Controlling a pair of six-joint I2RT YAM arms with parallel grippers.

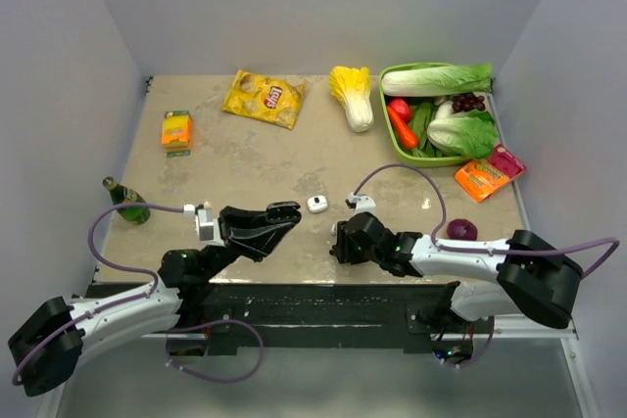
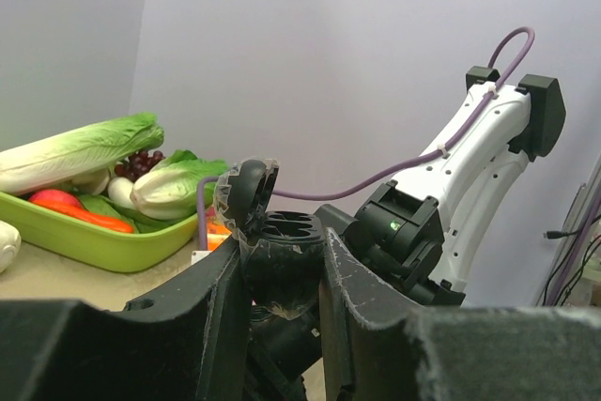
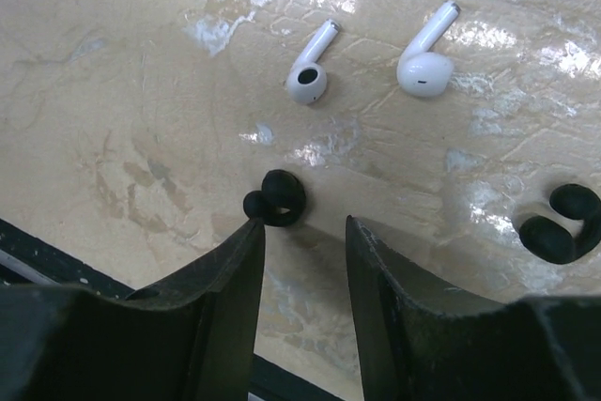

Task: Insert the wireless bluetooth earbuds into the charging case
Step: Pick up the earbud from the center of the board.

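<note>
My left gripper [image 1: 282, 214] is shut on a black charging case [image 2: 282, 260] and holds it upright above the table, its lid [image 2: 246, 192] open and its sockets showing. My right gripper [image 3: 302, 227] is open, low over the table near the front edge. A black earbud [image 3: 275, 199] lies just ahead of its left fingertip, touching it. A second black earbud [image 3: 563, 225] lies to the right. Two white earbuds [image 3: 310, 77] [image 3: 427, 63] lie further ahead. A white charging case [image 1: 317, 204] sits on the table between the arms. In the top view the buds are mostly hidden under the right gripper [image 1: 343, 239].
A green basket [image 1: 392, 134] of vegetables stands at the back right, with an orange packet [image 1: 482, 179] and a red onion [image 1: 461, 229] near it. A cabbage [image 1: 355, 97], a chips bag [image 1: 263, 97], an orange box [image 1: 176, 130] and a green bottle [image 1: 125, 200] lie around.
</note>
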